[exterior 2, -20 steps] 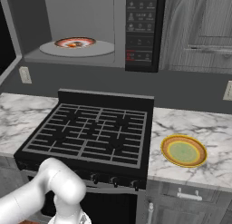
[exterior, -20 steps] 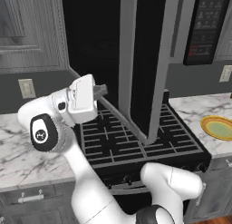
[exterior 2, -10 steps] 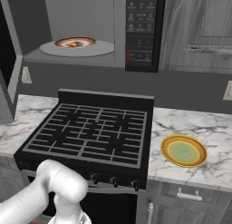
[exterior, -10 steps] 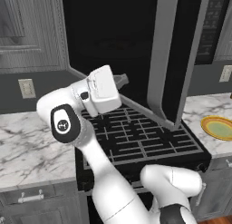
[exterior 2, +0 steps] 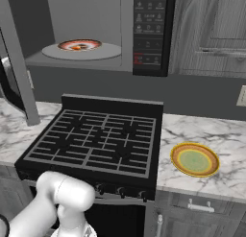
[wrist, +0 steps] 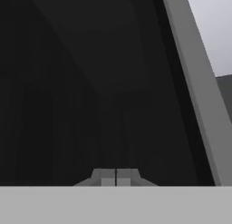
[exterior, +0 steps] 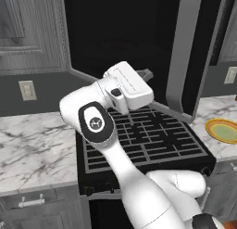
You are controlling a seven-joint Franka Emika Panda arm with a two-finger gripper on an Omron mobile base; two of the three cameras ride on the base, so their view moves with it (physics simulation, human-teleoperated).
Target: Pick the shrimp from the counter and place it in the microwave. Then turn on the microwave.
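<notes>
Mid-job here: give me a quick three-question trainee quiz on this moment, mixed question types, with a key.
1. True or false: the microwave door is fully closed.
2. Where is the small orange plate? A) on the counter B) on the turntable inside the microwave C) on the stove
3. Fill in: the gripper is ___, its fingertips together and nothing between them.

Key: 1 false, it stands partly open. 2 B. 3 shut.
</notes>
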